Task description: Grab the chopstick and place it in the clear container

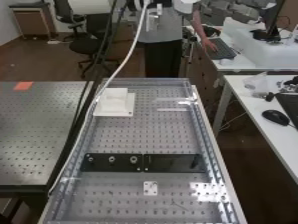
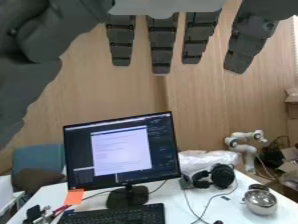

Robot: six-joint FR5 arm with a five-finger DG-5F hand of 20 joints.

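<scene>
In the wrist view the hand (image 2: 161, 45) hangs open, its dark grey fingers straight and spread, with the thumb side at the left and nothing held. Beyond them are a wall and a desk with a monitor. In the high view, pale reflective edges of a transparent thing (image 1: 174, 103) lie toward the bench's far right; I cannot tell whether it is the clear container.
In the high view, a white square block (image 1: 114, 103) sits on the perforated bench (image 1: 149, 135), with a black plate (image 1: 143, 163) across its middle. A pale cable (image 1: 123, 64) runs along the left side. White arm parts (image 1: 184, 6) are at the top edge.
</scene>
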